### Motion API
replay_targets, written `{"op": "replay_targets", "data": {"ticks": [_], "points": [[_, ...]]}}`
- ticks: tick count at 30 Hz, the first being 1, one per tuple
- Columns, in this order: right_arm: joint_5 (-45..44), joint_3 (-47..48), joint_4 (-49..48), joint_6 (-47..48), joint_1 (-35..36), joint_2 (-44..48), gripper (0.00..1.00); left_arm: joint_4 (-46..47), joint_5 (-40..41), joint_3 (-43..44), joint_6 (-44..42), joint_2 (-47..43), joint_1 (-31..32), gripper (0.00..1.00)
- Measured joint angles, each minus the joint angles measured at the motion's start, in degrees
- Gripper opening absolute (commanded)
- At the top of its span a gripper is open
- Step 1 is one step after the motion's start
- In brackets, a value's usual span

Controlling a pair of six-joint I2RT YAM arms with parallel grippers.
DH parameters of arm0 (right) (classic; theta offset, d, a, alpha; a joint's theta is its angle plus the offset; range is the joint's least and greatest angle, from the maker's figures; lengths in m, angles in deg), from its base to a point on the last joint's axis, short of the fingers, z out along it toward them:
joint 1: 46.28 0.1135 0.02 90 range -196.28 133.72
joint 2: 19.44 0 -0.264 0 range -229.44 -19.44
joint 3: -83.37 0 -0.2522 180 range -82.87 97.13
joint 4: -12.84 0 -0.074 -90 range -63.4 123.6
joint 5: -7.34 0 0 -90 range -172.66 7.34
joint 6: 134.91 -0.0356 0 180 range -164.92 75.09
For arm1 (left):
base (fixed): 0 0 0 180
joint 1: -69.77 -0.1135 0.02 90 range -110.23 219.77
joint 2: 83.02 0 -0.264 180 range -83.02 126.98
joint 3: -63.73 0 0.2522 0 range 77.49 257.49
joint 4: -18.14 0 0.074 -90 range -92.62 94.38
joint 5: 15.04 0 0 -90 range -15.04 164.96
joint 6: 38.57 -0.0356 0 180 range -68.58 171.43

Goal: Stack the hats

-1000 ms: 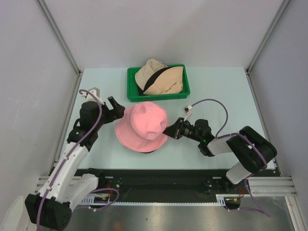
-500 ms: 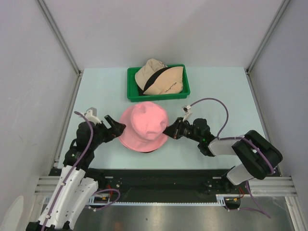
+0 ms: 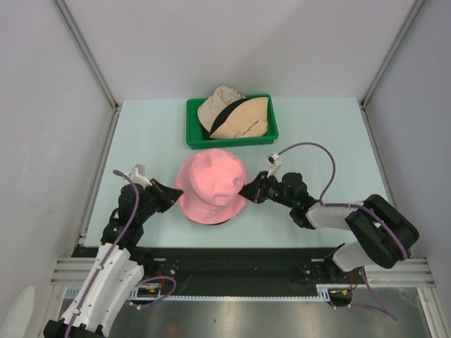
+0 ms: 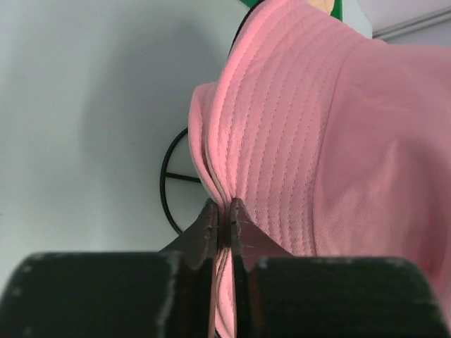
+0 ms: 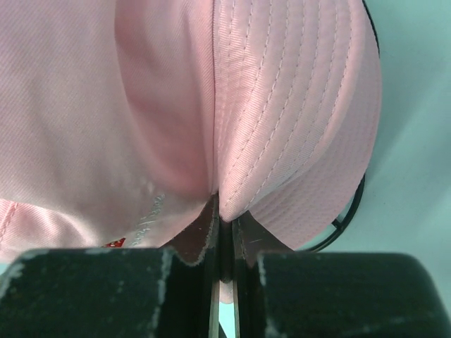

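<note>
A pink hat (image 3: 210,185) sits over a black wire stand (image 4: 169,184) in the middle of the table. My left gripper (image 3: 172,195) is shut on the left edge of its brim (image 4: 218,165), the fabric pinched between the fingers. My right gripper (image 3: 246,189) is shut on the right side of the same pink hat (image 5: 282,105). A beige hat (image 3: 232,113) with a black band across it lies in the green tray (image 3: 194,134) behind.
The green tray stands at the back centre of the pale table (image 3: 317,134). Grey walls close in the left, right and back sides. The wire stand's ring (image 5: 352,211) shows under the pink brim.
My left gripper has moved down and in to the pink hat's left brim and shut on it. The right gripper has kept its hold.
</note>
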Motion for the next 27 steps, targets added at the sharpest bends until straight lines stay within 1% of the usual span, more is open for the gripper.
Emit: {"op": "replay_targets", "data": {"ticks": [1,4,10,14,17,19,20,22,23,26,27], "points": [[-0.26,0.00,0.61,0.13,0.07,0.55,0.00,1.03,0.00,-0.72,0.33,0.22,0.00,0.00],[-0.98,0.00,2.93,0.22,0.26,2.75,0.00,4.85,0.11,-2.71,1.40,1.84,0.02,0.00],[-3.32,-0.17,8.72,0.22,1.53,8.50,0.00,14.43,0.04,-5.49,2.93,9.60,0.04,0.00],[-4.87,-0.37,12.33,0.26,2.43,12.50,0.00,17.90,0.22,-5.51,2.82,14.03,0.09,0.00],[-5.92,-0.37,13.25,0.35,2.45,12.61,0.01,19.37,0.74,-5.51,2.49,15.34,0.09,0.00],[-6.10,-0.35,12.83,0.35,2.45,11.58,0.10,20.15,1.09,-5.51,2.19,15.89,0.09,0.00],[-6.05,-0.35,12.72,0.35,2.45,11.17,0.23,20.57,1.16,-5.51,1.81,16.11,0.09,0.00],[-5.64,-0.35,12.66,0.42,2.45,10.93,0.38,21.11,1.16,-5.51,0.90,16.24,0.09,0.00],[-5.57,-0.33,13.16,1.18,2.45,11.23,0.54,21.14,1.33,-5.51,0.46,16.22,0.09,0.00],[-5.55,-0.33,18.12,3.34,2.14,14.16,0.71,21.09,1.62,-5.42,-1.64,16.22,0.09,0.00],[-5.27,-0.31,20.28,4.37,1.62,16.13,0.73,21.05,1.62,-5.38,-2.32,16.20,0.09,0.00]]}}
